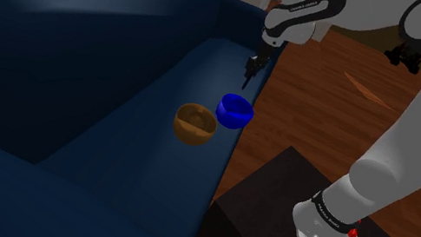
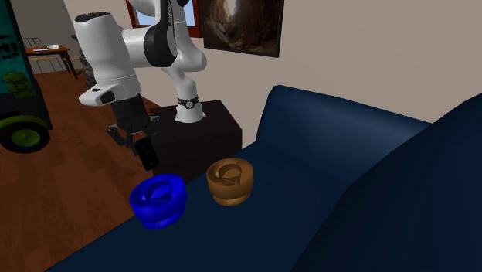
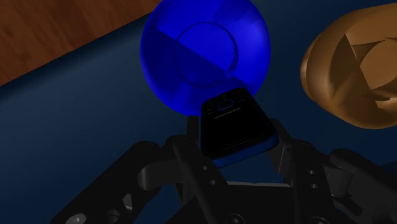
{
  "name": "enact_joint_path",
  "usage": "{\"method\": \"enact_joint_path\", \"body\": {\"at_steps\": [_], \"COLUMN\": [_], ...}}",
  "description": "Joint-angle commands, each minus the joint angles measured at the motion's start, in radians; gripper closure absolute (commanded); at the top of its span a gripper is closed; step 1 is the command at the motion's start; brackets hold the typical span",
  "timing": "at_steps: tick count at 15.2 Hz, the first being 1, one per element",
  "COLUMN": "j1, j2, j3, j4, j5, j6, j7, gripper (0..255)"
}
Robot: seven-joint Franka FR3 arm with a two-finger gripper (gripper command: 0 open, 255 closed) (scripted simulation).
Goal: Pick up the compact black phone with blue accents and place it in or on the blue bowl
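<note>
A small black phone with a blue edge (image 3: 234,126) sits clasped between my black fingers. My gripper (image 3: 235,149) is shut on it and hangs in the air above the sofa seat. The blue bowl (image 3: 205,54) lies just ahead of the phone's tip, below it. In the shoulder view the gripper (image 1: 250,69) with the phone is just beyond the blue bowl (image 1: 235,110), near the seat's front edge. From the second exterior view the phone (image 2: 147,152) hangs a little above the blue bowl (image 2: 159,200), toward that view's left.
A brown bowl (image 1: 196,123) stands on the dark blue sofa (image 1: 78,56) right beside the blue bowl. The sofa's backrest rises behind both. My dark stand (image 1: 272,212) is by the seat's front edge, with wooden floor (image 1: 335,99) beyond.
</note>
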Motion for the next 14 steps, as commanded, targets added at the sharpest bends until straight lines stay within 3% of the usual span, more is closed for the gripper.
{"method": "enact_joint_path", "body": {"at_steps": [1, 10, 14], "j1": [-0.001, -0.003, -0.003], "j2": [0.014, 0.090, 0.090], "j3": [0.000, 0.006, 0.006], "j4": [-0.011, -0.042, -0.042], "j5": [0.003, 0.018, 0.018], "j6": [0.025, 0.131, 0.131], "j7": [-0.004, -0.021, -0.021], "gripper": [255, 255, 255]}}
